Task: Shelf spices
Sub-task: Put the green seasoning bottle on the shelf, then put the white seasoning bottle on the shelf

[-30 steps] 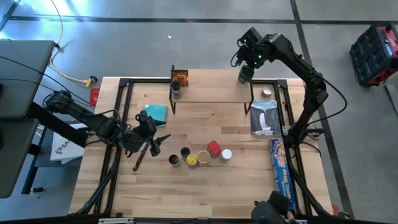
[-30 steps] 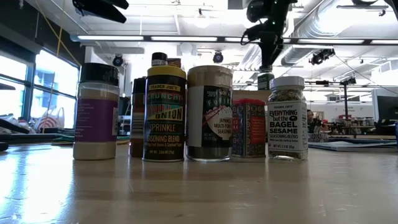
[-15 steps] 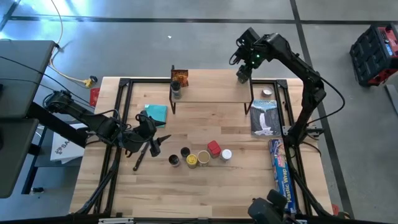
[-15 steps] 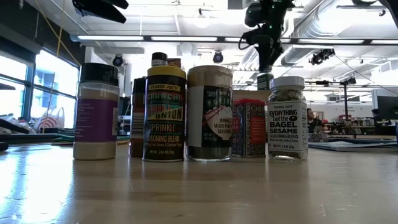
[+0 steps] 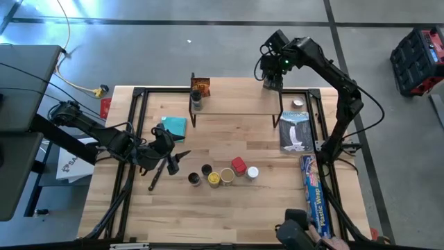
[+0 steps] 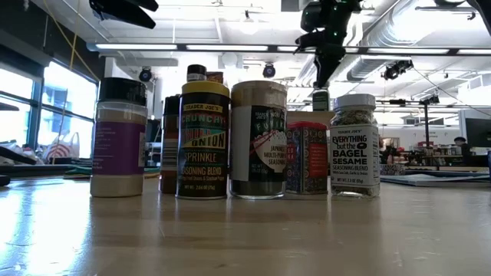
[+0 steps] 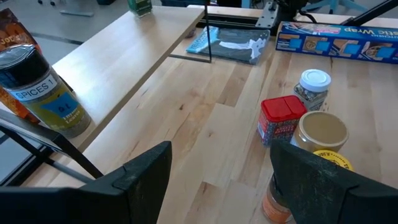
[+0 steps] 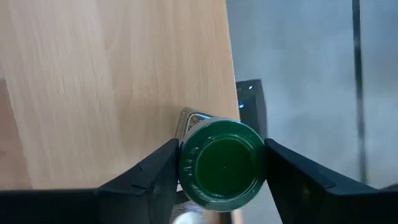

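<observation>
A green-topped spice jar [image 8: 221,163] stands upright at the far right corner of the shelf [image 5: 236,104], with my right gripper [image 5: 271,78] above it and shut on its top. A dark-topped jar [image 5: 196,101] and an orange-brown packet [image 5: 201,85] are on the shelf's left end. Several spices [image 5: 222,173] stand in a row on the table, among them a red tin [image 7: 281,118] and a white-topped jar [image 7: 313,87]. My left gripper [image 5: 173,161] hangs open, left of that row, with nothing between its fingers. My right gripper pinches the jar's green lid [image 8: 186,165] between its two fingers, one on each side of the lid's rim. The fingers come from above, pointing steeply down. The jar is upright at the shelf's corner; whether its base rests on the board I cannot tell.
A long blue plastic wrap box [image 5: 312,191] lies along the table's right edge, with a flat grey-blue packet [image 5: 296,132] and a small white-topped jar [image 5: 297,103] beyond it. A teal cloth [image 5: 175,125] lies by the shelf's left leg. A black tool [image 5: 156,177] lies under my left arm.
My right gripper has rolled about the line it points along, above the shelf's right end. The green-topped jar under it has shifted a little sideways with it and stays upright.
</observation>
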Action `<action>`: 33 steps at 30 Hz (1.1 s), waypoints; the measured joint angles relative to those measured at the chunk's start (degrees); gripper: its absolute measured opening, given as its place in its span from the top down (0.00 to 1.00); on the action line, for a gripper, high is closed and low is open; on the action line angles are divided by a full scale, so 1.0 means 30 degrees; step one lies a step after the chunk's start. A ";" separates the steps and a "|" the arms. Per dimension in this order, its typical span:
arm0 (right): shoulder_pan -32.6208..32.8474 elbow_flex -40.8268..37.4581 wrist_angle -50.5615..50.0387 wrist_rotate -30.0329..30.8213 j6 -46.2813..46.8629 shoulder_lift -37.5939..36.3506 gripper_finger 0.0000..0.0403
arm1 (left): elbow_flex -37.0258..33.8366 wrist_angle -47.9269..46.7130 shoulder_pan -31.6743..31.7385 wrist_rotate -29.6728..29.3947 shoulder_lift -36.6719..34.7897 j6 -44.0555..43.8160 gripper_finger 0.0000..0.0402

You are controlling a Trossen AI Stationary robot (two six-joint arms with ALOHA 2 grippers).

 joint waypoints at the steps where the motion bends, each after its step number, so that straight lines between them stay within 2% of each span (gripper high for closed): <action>1: 0.0000 0.0000 0.0014 0.0007 -0.0500 0.0000 0.48 | 0.0000 0.0000 0.0000 0.0000 0.0000 0.0000 0.34; 6: -0.0006 0.0000 0.0106 0.0018 -0.1704 0.0000 0.46 | 0.0000 -0.0011 0.0000 0.0000 0.0004 0.0000 0.34; 19: -0.0007 0.0000 -0.0021 -0.0487 -0.1359 0.0000 0.44 | 0.0000 -0.0015 0.0000 0.0000 0.0000 -0.0040 0.34; 33: 0.0009 -0.0007 0.0569 -0.0207 -0.1986 -0.0255 0.32 | 0.0000 -0.0022 0.0002 0.0291 0.0005 -0.0168 0.34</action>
